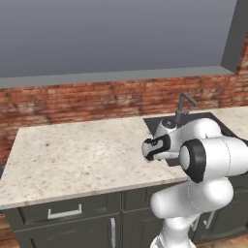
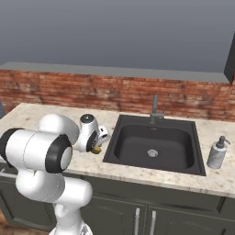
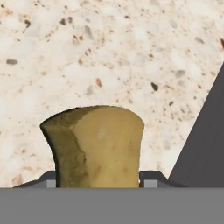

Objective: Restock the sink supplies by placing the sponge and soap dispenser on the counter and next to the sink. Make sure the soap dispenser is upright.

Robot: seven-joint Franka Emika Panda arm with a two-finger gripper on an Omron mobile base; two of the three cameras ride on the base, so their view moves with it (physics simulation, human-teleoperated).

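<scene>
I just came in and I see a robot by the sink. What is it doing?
The white robot arm's gripper is holding a small yellowish-olive soft sponge just above the pale speckled stone counter, close to the left edge of the square black sink. The small whitish-grey soap dispenser with a pump top already stands upright on the counter on the sink's other side.

Matt, porous sponge [image 3: 98, 146]; speckled stone counter [image 3: 109, 52]; matt black sink [image 2: 153, 144].

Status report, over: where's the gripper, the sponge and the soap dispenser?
Gripper shut on sponge, low over counter left of sink. Soap dispenser upright right of sink. Nothing in the way.
</scene>
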